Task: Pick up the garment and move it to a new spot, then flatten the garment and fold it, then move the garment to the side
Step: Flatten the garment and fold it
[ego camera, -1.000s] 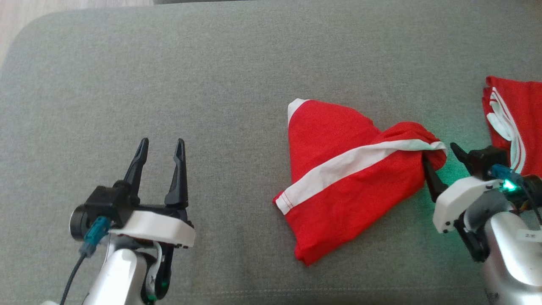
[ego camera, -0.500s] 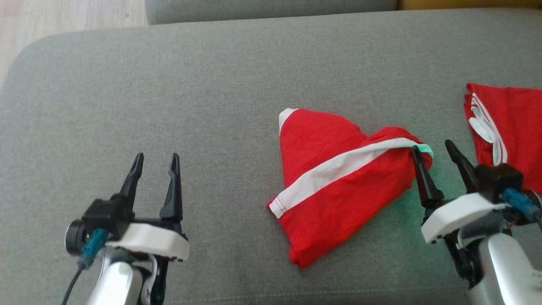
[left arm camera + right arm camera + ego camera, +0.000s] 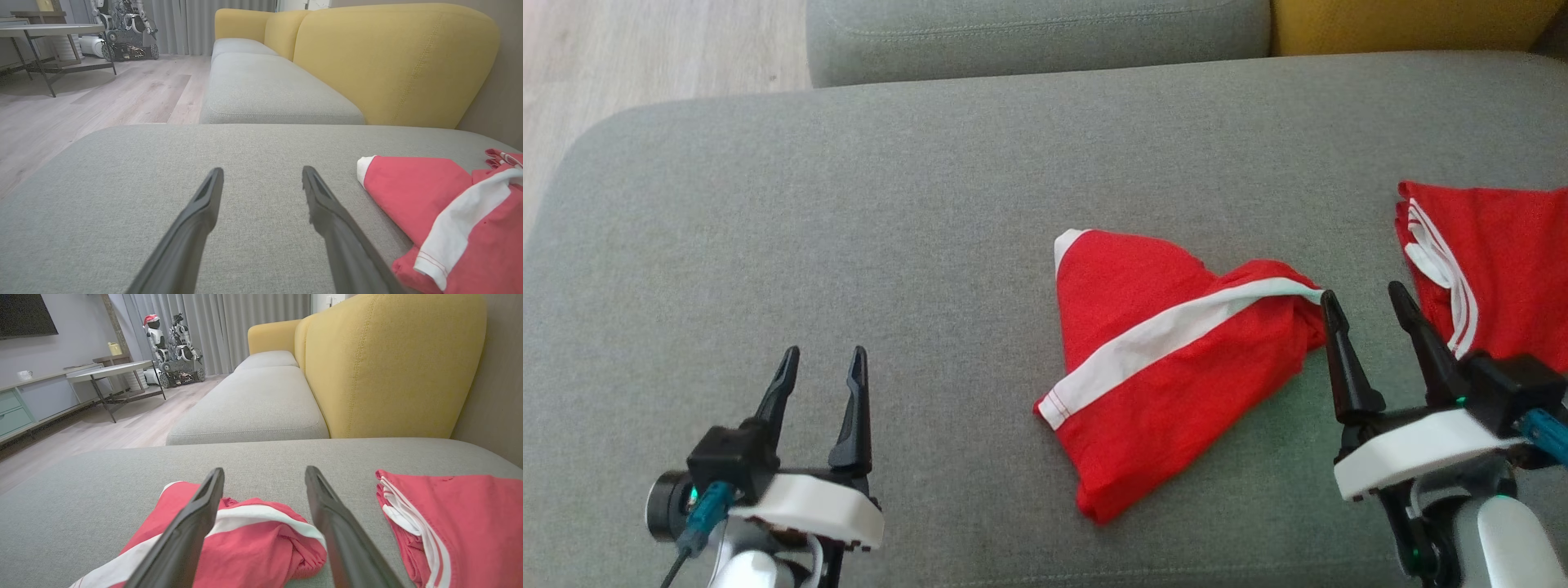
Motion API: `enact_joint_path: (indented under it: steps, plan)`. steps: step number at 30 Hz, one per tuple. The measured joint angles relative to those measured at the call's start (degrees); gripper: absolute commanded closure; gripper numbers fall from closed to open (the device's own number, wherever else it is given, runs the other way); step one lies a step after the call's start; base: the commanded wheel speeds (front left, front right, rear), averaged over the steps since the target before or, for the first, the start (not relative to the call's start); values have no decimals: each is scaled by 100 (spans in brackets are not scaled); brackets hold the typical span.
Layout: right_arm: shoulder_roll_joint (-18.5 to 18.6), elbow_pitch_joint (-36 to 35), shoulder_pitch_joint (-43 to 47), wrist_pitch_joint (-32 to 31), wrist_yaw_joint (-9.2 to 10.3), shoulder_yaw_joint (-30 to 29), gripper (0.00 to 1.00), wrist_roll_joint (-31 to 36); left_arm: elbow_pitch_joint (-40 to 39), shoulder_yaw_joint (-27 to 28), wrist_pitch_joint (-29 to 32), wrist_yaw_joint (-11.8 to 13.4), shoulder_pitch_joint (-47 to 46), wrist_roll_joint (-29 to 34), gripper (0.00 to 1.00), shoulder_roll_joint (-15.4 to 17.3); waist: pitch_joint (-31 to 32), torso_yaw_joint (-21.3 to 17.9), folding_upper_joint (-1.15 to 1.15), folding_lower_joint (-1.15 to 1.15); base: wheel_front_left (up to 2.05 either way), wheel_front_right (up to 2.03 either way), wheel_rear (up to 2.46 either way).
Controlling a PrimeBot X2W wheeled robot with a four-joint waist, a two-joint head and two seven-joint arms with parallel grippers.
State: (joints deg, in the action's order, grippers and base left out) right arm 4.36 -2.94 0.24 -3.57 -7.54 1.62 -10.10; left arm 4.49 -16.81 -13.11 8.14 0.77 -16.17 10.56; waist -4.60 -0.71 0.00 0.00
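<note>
Standing spread and empty, the right gripper (image 3: 1362, 294) sits just right of the garment (image 3: 1160, 359), with its left finger beside the twisted end. A second ago that finger was tucked against the cloth and the jaws were slightly narrower. They are now fully apart, so the cloth has been let go. The left gripper (image 3: 823, 353), also spread and empty, hovers well to the left. The garment lies crumpled on the cushion (image 3: 849, 204), and another red piece (image 3: 1503, 261) lies further right. The move looks done; flattening comes next.
</note>
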Motion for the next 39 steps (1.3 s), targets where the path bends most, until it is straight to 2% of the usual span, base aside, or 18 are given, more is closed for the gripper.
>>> enact_joint_path:
  steps: [25, 29, 35, 39]
  plan:
    - [-37, -123, 45, -108, 0, -22, 0, 0, -107, -255, 130, 33, -4, -2, 0, 23, -30, 17, 0, 0, 0, 0, 0]
    - [-38, -122, 43, -108, 0, -22, 0, 0, -91, -468, 276, -122, -81, -13, 0, -27, -86, 7, 0, 0, 0, 0, 0]
    - [-43, -113, 22, -108, 0, 10, 0, 0, 235, -1118, 711, -656, -452, -255, 0, -378, -236, -39, 0, 0, 0, 0, 0]
    - [-45, -91, -9, -108, 0, 68, 0, -9, 654, -1428, 949, -892, -609, -453, 0, -550, -310, -147, 0, 0, 0, 0, 0]
